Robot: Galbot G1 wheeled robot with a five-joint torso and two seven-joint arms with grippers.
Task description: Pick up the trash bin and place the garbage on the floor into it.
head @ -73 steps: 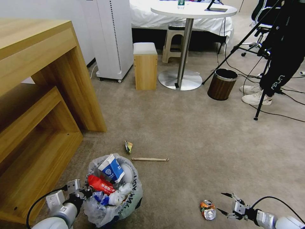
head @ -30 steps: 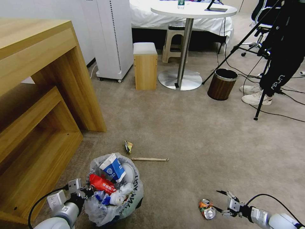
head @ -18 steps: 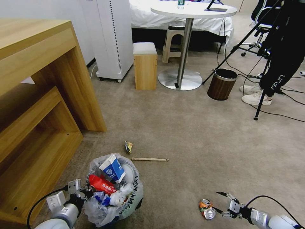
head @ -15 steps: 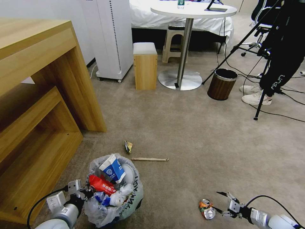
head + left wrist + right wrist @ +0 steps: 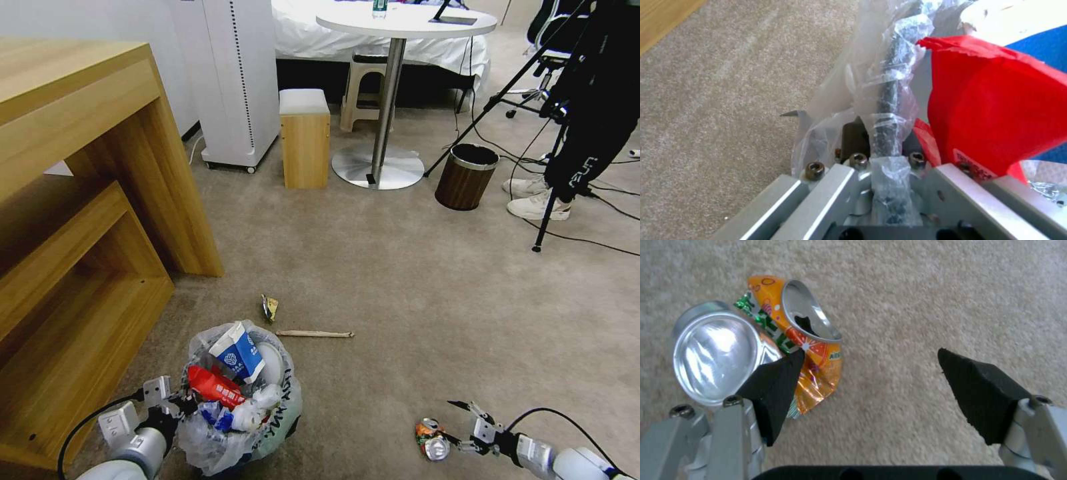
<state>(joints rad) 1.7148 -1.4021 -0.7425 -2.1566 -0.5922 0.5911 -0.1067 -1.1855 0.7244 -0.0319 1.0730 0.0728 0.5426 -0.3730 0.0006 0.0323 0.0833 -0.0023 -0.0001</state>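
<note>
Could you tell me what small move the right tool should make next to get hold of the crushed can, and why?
Probably shift the right tool sideways toward the crushed can: it is open, one pad overlaps the can's edge, and bare floor lies between the pads.

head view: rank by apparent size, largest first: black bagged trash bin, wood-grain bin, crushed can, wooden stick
1. trash bin, held at its rim by the left gripper; nearness inflates it.
2. wood-grain bin, farther off, so true size against the first is unsure.
3. crushed can, beside the open right gripper; larger than the stick in area.
4. wooden stick, longer but thin.
</note>
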